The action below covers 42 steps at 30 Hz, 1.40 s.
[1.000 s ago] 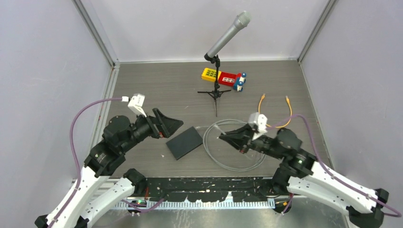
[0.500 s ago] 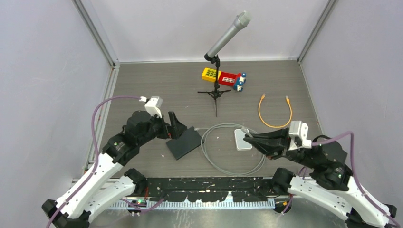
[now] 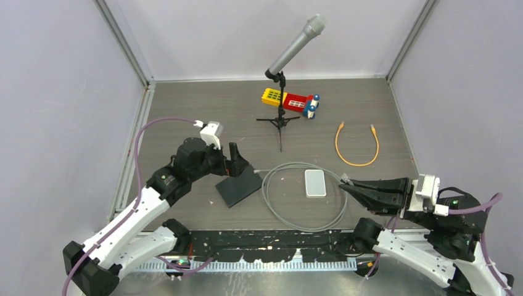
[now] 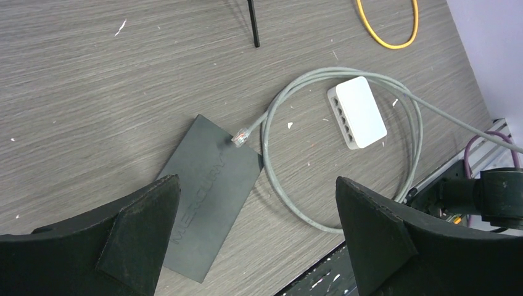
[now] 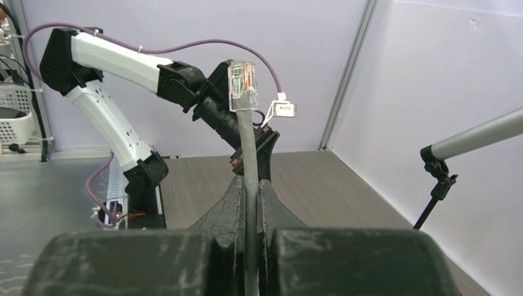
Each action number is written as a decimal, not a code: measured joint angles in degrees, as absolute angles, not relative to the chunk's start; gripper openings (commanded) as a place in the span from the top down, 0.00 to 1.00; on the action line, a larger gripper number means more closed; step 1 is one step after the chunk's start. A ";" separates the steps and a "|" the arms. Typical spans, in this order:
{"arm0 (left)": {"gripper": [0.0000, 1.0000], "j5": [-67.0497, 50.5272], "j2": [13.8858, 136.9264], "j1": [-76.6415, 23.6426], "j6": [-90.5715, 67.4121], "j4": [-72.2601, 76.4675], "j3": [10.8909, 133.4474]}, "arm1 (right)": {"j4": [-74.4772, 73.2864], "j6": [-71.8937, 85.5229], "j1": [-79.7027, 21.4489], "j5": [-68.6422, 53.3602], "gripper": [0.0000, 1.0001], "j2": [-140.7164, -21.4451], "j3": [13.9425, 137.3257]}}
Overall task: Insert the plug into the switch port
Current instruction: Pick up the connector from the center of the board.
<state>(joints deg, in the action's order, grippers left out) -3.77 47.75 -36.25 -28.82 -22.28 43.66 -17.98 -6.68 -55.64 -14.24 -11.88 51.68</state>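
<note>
The white switch [image 3: 315, 182] lies flat on the table inside a loop of grey cable [image 3: 296, 164]; the left wrist view shows its row of ports [image 4: 358, 112]. My right gripper [image 3: 345, 185] is shut on the grey cable just behind its clear plug [image 5: 242, 86], held in the air to the right of the switch. In the right wrist view my right gripper [image 5: 249, 185] has the plug standing above its fingertips. The cable's other plug [image 4: 240, 137] rests on a black card [image 4: 210, 185]. My left gripper [image 3: 237, 161] is open and empty above the card, and it also shows in the left wrist view [image 4: 256, 185].
A microphone [image 3: 295, 46] on a tripod stand [image 3: 280, 120] stands at the back centre. Toy blocks [image 3: 293, 100] lie behind it. An orange cable [image 3: 358, 145] lies at the right. The black card [image 3: 239, 185] lies left of the cable loop.
My right gripper has drawn back to the right with the plug, uncovering the switch. My left gripper has moved lower, over the black card.
</note>
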 measured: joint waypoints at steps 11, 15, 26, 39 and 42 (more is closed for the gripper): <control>0.00 -5.17 54.28 -36.25 -28.16 -19.64 43.68 | -13.58 -6.28 -55.64 -13.26 1.00 -5.78 50.48; 0.00 -6.07 55.99 -36.25 -28.27 -18.90 43.68 | -11.57 -5.43 -55.70 -12.75 0.99 -2.35 50.13; 0.00 -12.05 56.47 -36.25 -29.39 -17.23 46.41 | -15.14 -4.67 -57.06 -9.47 1.00 -2.37 52.77; 0.00 -22.83 42.13 -36.25 -33.69 -9.76 60.53 | -29.47 -6.39 -57.28 -3.14 1.00 -30.33 56.34; 0.02 -24.18 39.75 -36.25 -36.77 -8.49 60.88 | -29.41 -6.79 -57.28 -4.03 1.00 -34.81 55.90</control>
<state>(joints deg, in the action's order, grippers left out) -24.18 39.75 -36.25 -36.77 -8.49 60.88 -29.41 -6.79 -57.28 -4.03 -34.81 55.90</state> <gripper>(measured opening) 0.996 0.075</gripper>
